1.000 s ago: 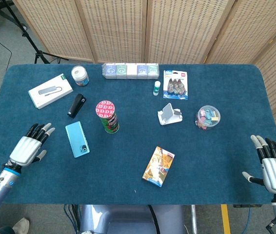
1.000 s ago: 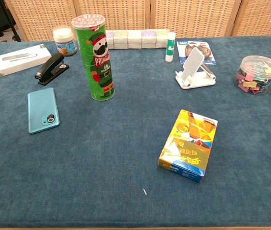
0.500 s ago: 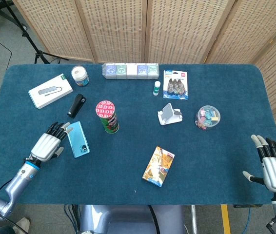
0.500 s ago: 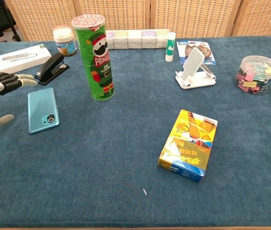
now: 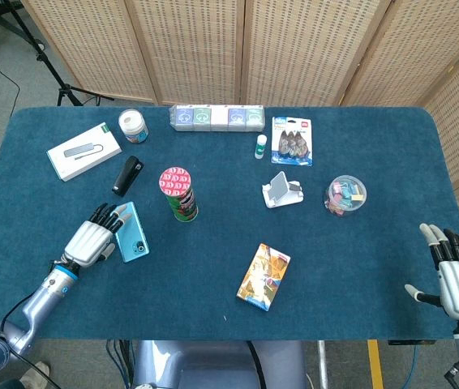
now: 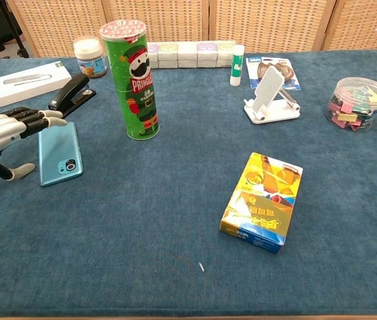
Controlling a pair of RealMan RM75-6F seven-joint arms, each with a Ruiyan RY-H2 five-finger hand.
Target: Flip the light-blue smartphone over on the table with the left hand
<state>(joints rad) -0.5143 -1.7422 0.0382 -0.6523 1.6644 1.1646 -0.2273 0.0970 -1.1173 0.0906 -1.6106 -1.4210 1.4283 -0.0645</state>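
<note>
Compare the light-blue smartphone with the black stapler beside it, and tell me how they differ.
The light-blue smartphone lies flat and thin, camera side up; the black stapler is thicker and stands higher off the table. The smartphone is larger in outline, the stapler narrower. The left hand reaches the smartphone's edge; nothing touches the stapler. Both rest on the blue table, near its left side.

Glossy smartphone (image 6: 60,153) on matt, napped blue cloth (image 6: 175,200); silvery metal-look left hand (image 6: 2,137)

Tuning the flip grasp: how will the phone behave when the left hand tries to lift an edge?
The phone is a thin rigid slab lying flat on the cloth, so it probably offers little edge to catch. Its glossy back, camera up, looks slippery and may slide rather than tip. The left hand sits open beside its long edge.
</note>
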